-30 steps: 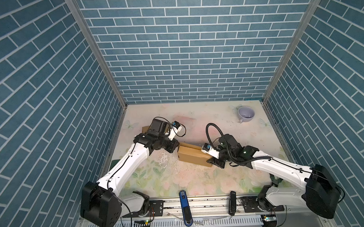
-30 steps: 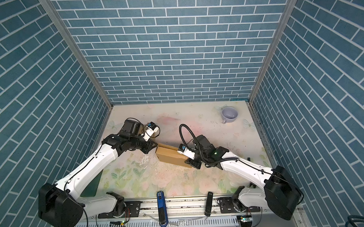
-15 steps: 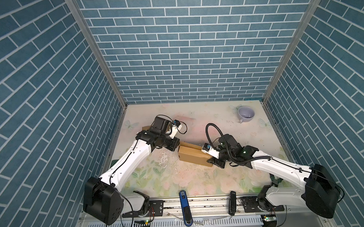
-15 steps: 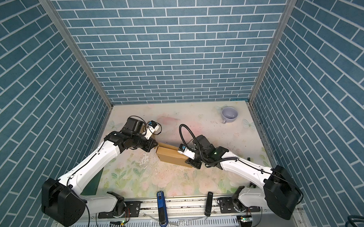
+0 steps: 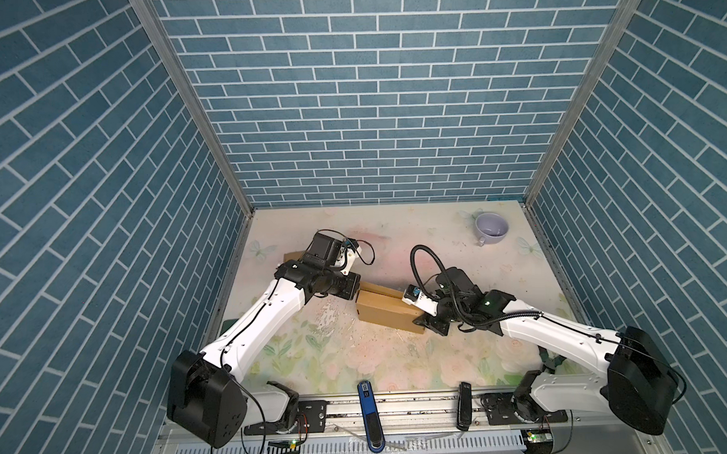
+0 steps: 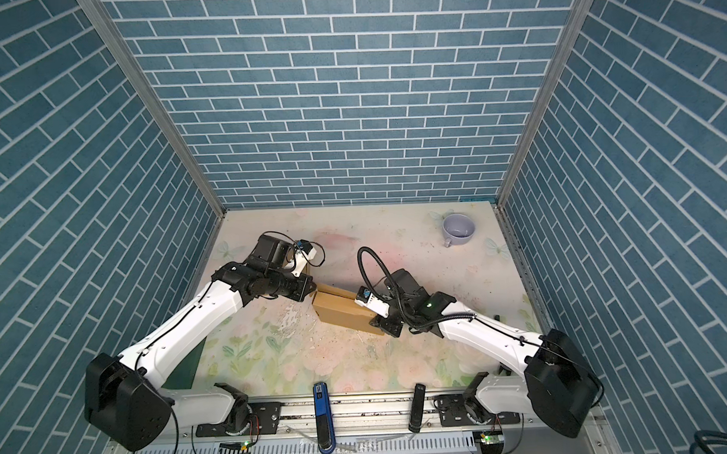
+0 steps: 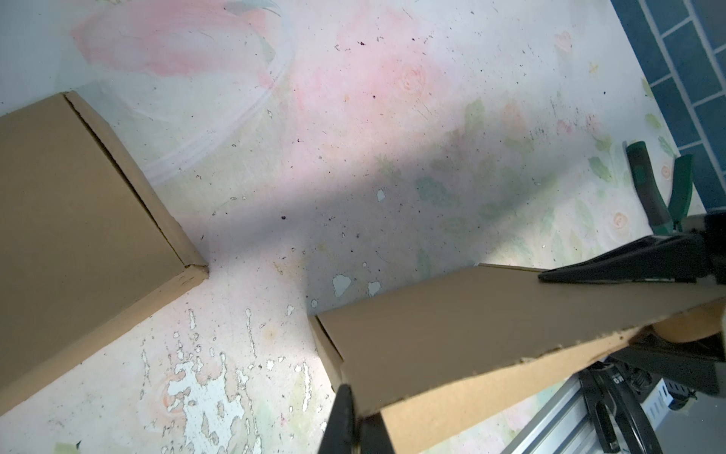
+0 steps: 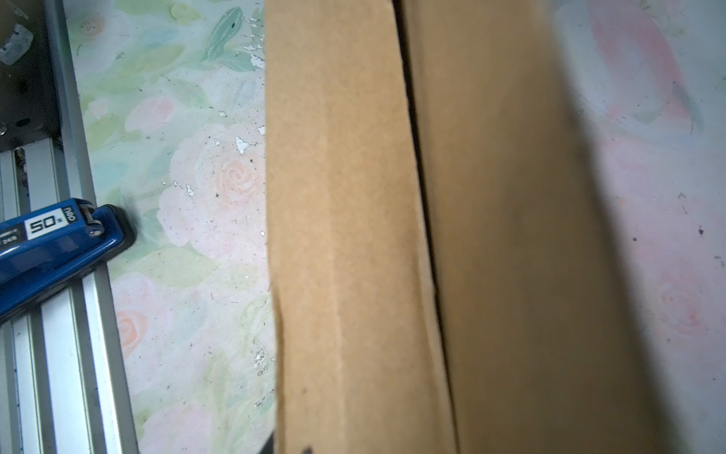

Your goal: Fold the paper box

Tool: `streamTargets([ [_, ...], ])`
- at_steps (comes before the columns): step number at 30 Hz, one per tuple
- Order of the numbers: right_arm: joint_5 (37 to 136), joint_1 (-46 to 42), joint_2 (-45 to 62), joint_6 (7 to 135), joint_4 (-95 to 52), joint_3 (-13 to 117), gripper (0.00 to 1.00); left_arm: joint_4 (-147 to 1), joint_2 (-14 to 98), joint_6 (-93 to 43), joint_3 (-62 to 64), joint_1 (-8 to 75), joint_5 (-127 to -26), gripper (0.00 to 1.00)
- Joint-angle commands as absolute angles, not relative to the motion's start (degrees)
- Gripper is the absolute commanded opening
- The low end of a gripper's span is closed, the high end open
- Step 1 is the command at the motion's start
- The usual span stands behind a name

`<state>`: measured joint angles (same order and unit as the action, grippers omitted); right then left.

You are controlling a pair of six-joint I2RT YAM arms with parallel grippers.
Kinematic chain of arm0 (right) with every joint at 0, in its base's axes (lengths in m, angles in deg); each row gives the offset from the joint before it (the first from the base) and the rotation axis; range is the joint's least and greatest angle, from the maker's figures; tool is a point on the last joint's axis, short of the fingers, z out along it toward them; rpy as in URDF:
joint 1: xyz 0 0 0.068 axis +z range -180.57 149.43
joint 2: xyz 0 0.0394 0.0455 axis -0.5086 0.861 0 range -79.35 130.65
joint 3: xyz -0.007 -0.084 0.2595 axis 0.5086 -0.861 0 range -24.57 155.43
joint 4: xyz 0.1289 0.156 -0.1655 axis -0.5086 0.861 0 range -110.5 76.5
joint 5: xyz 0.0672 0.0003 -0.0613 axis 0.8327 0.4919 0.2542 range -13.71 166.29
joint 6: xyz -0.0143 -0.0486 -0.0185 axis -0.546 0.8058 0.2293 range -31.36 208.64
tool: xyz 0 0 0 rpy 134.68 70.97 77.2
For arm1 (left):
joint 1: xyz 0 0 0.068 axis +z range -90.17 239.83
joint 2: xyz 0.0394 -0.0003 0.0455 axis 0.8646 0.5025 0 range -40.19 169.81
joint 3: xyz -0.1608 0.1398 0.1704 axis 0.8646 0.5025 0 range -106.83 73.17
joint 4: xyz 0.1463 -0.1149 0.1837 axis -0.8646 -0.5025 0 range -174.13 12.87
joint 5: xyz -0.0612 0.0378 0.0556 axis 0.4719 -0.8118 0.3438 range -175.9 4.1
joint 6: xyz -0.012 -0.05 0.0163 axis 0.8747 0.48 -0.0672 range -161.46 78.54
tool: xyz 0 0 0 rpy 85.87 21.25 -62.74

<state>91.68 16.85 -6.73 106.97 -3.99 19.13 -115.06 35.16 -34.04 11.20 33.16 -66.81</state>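
**Lettering.** A glossy blue metal stapler [image 8: 51,243] carries a white label reading "50" and, in smaller print, "24/6". A sideways mark beside these looks like "deli". The stapler lies across the ribbed aluminium rail [image 5: 418,405], nearer the camera than the left claw [image 7: 569,291] and the right claw [image 5: 424,319]. A slim black bar-shaped device [image 5: 464,407] lies on the same rail, on the right claw's side.

**Setting.** The matte tabletop [image 5: 350,361] is printed with pale pink roses, green leaves and butterflies. It is flaked in white patches and peppered with dark specks. Panels of blue brick-pattern wall [image 5: 370,111] enclose three sides, joined by aluminium corner posts.

**Objects.** The long brown corrugated-cardboard paper box [image 5: 385,314] rests on the tabletop and spans the gap between the two claws.
- The left claw is closed tight, its black wedge-shaped fingers [image 7: 628,263] pinching a flat panel at that end of the paper box.
- The right claw sits at the opposite end, touching the box. Its wrist view is filled with blurred cardboard, so whether it grips cannot be told.
- A second flat brown cardboard box [image 7: 78,220] lies apart from the left claw, on its far side.
- A smooth lavender ceramic mug [image 5: 491,228] stands upright well beyond the right claw, near the back wall.
- A green-handled tool [image 7: 648,188] lies past the right claw, by the wall.
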Motion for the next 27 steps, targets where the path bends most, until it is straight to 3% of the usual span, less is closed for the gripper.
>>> streamTargets([
  [1,91.8,17.2,-4.7,107.1,-3.6,20.7,0.01,-113.2,34.4,-30.1,13.2,31.1,-63.2,0.07],
  [19,91.9,17.2,-3.6,106.9,-4.2,21.0,0.01,-110.4,35.0,-23.5,16.8,28.4,-66.0,0.06],
  [27,91.8,17.1,-3.4,106.8,-4.4,20.9,0.01,-105.3,31.3,-23.3,24.0,27.8,-69.9,0.02],
])
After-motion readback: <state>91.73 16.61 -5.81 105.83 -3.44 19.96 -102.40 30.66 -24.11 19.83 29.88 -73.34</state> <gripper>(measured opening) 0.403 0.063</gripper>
